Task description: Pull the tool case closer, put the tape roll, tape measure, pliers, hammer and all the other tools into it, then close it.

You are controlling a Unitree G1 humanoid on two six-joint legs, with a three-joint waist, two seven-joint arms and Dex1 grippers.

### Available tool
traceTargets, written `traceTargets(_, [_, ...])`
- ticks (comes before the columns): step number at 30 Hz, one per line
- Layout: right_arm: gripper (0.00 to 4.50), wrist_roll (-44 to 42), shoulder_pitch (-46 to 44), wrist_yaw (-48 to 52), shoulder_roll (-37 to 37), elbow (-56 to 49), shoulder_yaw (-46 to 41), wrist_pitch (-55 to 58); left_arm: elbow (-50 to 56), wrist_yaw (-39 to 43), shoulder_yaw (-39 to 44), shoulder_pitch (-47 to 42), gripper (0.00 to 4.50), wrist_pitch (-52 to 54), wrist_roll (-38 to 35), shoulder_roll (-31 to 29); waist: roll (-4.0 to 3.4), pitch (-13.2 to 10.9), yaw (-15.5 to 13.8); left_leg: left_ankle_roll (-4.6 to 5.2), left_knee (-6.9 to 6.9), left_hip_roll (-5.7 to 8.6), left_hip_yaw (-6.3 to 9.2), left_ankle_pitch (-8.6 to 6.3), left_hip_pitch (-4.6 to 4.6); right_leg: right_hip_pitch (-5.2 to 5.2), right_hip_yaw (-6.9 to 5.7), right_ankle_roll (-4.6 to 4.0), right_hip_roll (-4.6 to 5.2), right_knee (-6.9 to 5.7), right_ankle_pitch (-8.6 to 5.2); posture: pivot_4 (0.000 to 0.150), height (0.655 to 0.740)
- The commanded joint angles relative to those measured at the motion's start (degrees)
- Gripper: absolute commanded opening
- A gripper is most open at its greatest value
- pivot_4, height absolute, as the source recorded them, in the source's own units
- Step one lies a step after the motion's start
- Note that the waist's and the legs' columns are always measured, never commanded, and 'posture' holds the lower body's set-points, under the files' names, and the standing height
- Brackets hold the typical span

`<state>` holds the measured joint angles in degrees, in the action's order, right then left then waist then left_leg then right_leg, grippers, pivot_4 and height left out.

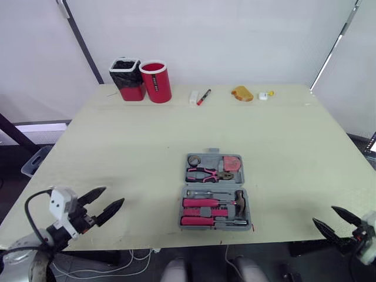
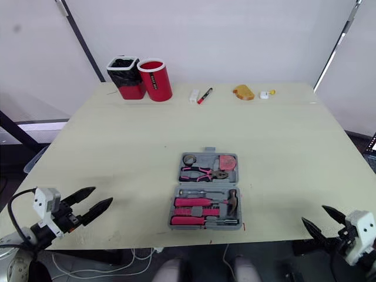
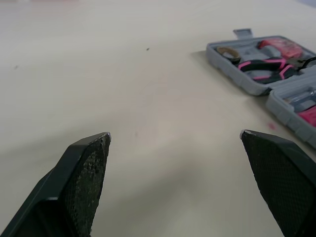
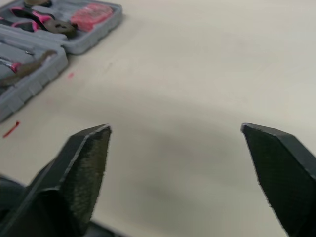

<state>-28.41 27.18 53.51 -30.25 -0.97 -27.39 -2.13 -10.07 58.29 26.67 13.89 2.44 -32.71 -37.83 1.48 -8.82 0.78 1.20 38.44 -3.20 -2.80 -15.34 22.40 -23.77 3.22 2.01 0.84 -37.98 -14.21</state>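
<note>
Tools look already packed: the tool case [image 1: 208, 161] lies open on the tabletop [image 1: 147, 147], near the middle of the near edge. In its far half sit the tape roll [image 1: 194, 160], the pliers [image 1: 205, 173] and the tape measure [image 1: 231, 163]. In its near half are the hammer [image 1: 238, 200] and a red-handled screwdriver [image 1: 200, 202].

By my reckoning the step in hand is the last one, closing. One half has to be swung over the other on the hinge between them, so a gripper needs to get under a rim and lift while the case stays put.

Left gripper [image 1: 114, 195] hovers at the near left corner, spread wide and holding nothing. Right gripper [image 1: 324, 214] hovers at the near right edge, likewise wide apart and empty. Both are well apart from the case.

From the head views I get the whole layout, including two red cups [image 1: 155, 81], a marker [image 1: 203, 97] and an orange object [image 1: 242, 93] along the far edge. The wrist views add a close look: rough fingertips [image 3: 86, 168] with bare tabletop between them and the case off to one side.
</note>
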Motion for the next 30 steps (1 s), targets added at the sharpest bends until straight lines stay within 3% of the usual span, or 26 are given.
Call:
traceTargets(1, [4.45,-1.3,1.8,0.8,0.2,1.4,-3.8,-2.8,0.3,-0.1,3.1,1.6,4.5,-1.6,0.1,-0.3,0.02,0.0,0.0,0.0,0.0,0.0,0.0,0.0,0.0,0.0,0.0,0.07,0.0,0.0,-0.04,0.15,0.74])
traceTargets(10, [4.45,-1.2,-2.1,1.1,-2.4,3.1,-1.3,2.5,2.0,3.5,-1.9,-0.2,4.5,1.3,1.8,-1.7,-0.03,0.1,0.0,0.0,0.0,0.01,-0.04,0.0,-0.01,0.0,0.03,0.04,0.06,0.0,-0.03,0.15,0.74])
traceTargets(21, [4.45,3.9,-16.5,0.3,-7.0,-1.4,11.7,11.1,-3.4,8.8,-11.3,-14.4,4.5,3.3,5.8,-3.8,-0.06,0.1,0.0,0.0,0.0,0.15,0.01,0.0,0.03,0.0,0.01,-0.12,-0.05,-0.01,0.08,0.15,0.74])
traceTargets(23, [3.68,4.9,-18.8,0.0,-7.1,-1.9,13.9,12.5,-4.8,10.0,-12.7,-16.2,4.5,3.2,6.7,-4.2,-0.07,0.1,0.0,0.0,0.0,0.15,0.01,0.0,0.03,-0.01,0.01,-0.07,-0.06,-0.01,0.11,0.15,0.74])
traceTargets(25, [2.68,5.9,-22.9,-0.7,-6.2,-1.2,17.2,14.6,-7.6,11.4,-14.6,-19.3,3.97,3.3,7.7,-4.0,-0.07,0.1,0.0,0.0,-0.02,0.16,0.02,0.0,0.06,-0.02,0.0,0.08,-0.07,0.01,0.2,0.15,0.74])
traceTargets(26, [2.4,6.6,-24.9,-1.1,-5.7,-0.6,18.8,15.4,-9.3,12.0,-15.6,-20.9,3.78,3.1,8.4,-3.9,-0.07,0.1,0.0,0.0,-0.02,0.16,0.02,0.0,0.08,-0.02,0.0,0.08,-0.07,0.01,0.2,0.15,0.74])
traceTargets(30, [0.61,10.4,-32.1,-1.0,-4.0,3.2,25.0,16.4,-15.7,15.3,-19.6,-27.4,2.13,1.5,11.1,-2.9,-0.07,0.1,-0.2,0.01,0.06,0.17,0.09,0.01,0.12,-0.04,-0.02,0.08,-0.13,-0.03,0.22,0.15,0.74])
